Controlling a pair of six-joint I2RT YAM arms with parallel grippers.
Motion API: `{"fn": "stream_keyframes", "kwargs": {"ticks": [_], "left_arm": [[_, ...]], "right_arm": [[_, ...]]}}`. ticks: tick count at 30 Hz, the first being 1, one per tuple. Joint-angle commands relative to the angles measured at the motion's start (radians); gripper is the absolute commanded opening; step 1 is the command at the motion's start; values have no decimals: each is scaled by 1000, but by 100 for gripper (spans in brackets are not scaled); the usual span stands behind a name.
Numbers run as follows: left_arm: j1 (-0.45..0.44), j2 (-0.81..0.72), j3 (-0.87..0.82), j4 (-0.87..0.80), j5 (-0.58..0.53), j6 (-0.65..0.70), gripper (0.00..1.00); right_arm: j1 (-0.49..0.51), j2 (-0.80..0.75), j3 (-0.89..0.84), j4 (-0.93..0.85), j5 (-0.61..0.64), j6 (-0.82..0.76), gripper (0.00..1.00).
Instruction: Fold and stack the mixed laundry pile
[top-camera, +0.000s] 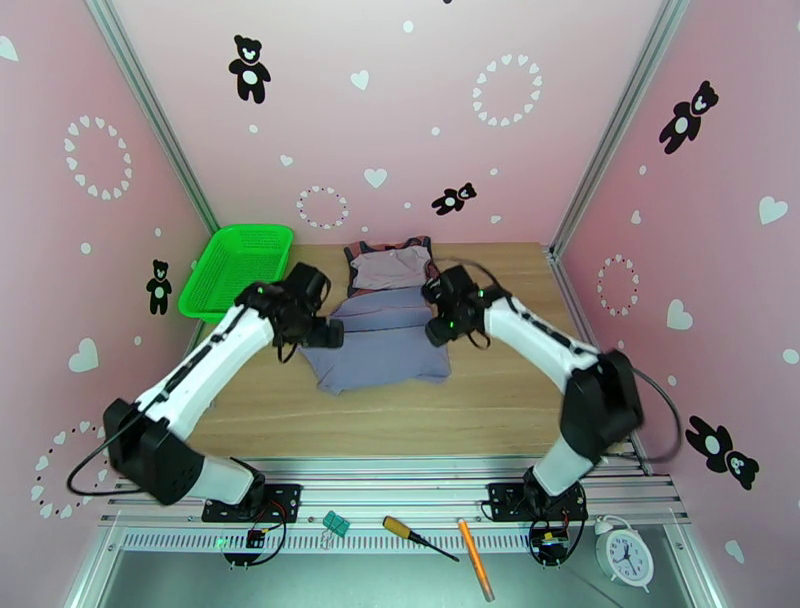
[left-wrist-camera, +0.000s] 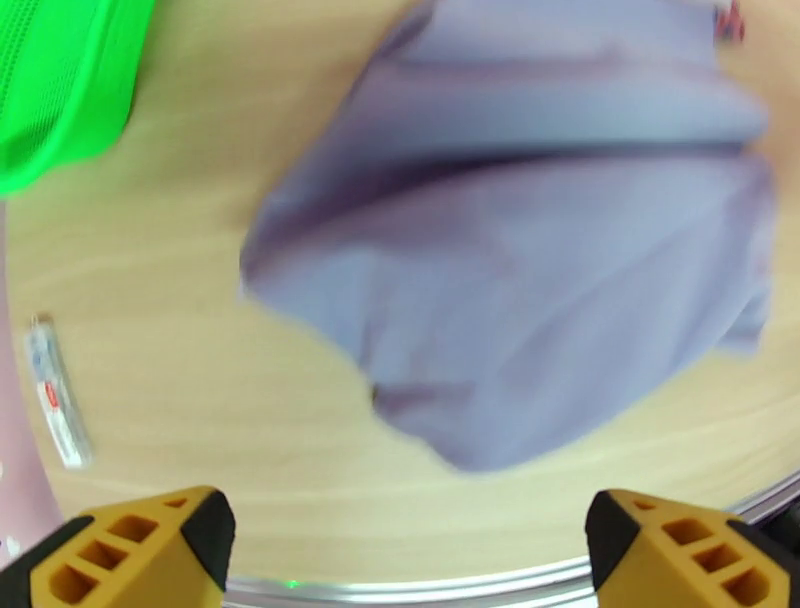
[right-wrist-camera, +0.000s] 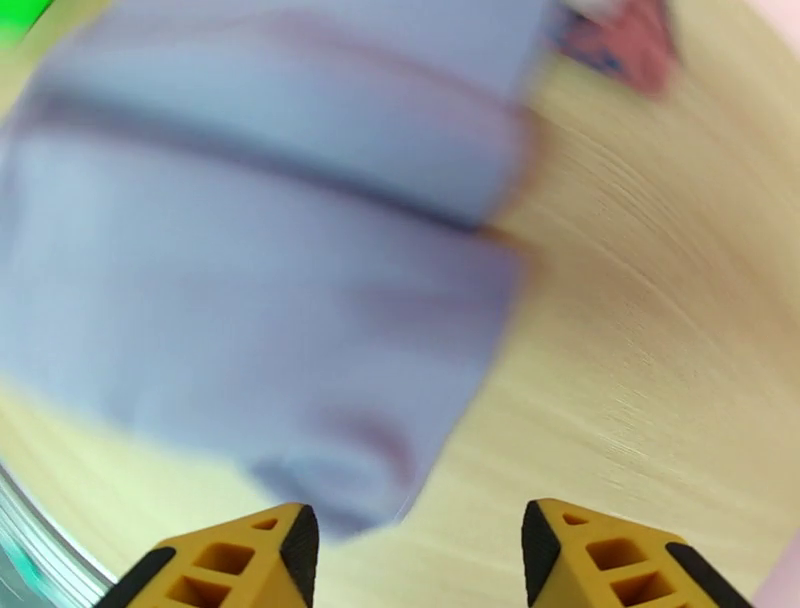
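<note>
Left gripper (left-wrist-camera: 405, 545) hangs with jaws spread wide, gripping nothing; right gripper (right-wrist-camera: 415, 550) has jaws parted, nothing between them. Both flank the folded grey-lilac shirt (top-camera: 385, 345) on the table (top-camera: 300, 410); it covers the near end of the rust-red top (top-camera: 390, 265). Wrist views are blurred. Green basket (top-camera: 235, 265) sits far left, mesh floor showing

Bright, even light from above leaves the top view sharp with soft shadows, while both wrist views blur the shirt (left-wrist-camera: 520, 300), and table (right-wrist-camera: 650, 330) grain bows at three o'clock in the right one.
</note>
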Motion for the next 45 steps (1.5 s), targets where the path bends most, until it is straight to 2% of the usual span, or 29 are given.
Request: {"fn": "stream_keyframes", "kwargs": {"ticks": [1, 3, 7, 10, 12, 18, 24, 27, 28, 30, 34, 38, 42, 45], "left_arm": [[-97, -59, -130, 64, -63, -68, 98], [-154, -75, -206, 119, -92, -138, 98], [-162, -127, -270, 141, -212, -250, 98], [-113, -207, -252, 137, -249, -267, 98], [-48, -254, -224, 123, -243, -246, 98], [110, -323, -159, 86, -188, -161, 98], [126, -345, -188, 85, -151, -141, 98], [127, -348, -218, 74, -135, -132, 98], [127, -347, -228, 68, -131, -130, 98], [125, -352, -260, 73, -104, -130, 98], [91, -383, -352, 154, -40, -150, 99], [-20, -383, -409, 266, -47, -163, 98], [-140, -355, -440, 360, -122, -118, 98], [-226, -352, -462, 420, -202, -76, 98]], "right_arm": [[40, -54, -106, 112, 21, -156, 60], [102, -86, -153, 176, -12, -215, 60], [259, -73, -223, 297, 11, -316, 64], [334, -10, -252, 412, 8, -322, 70], [387, 54, -239, 467, 50, -311, 74], [494, 264, -130, 615, 179, -255, 76], [514, 439, 39, 637, 385, -235, 73], [516, 446, 93, 633, 470, -251, 61], [514, 437, 98, 634, 477, -260, 48], [513, 406, 105, 616, 486, -292, 0], [485, 331, 133, 496, 441, -317, 0], [411, 280, 198, 341, 319, -263, 0], [329, 282, 310, 178, 156, -194, 0], [287, 308, 402, 77, 85, -168, 0]]}}
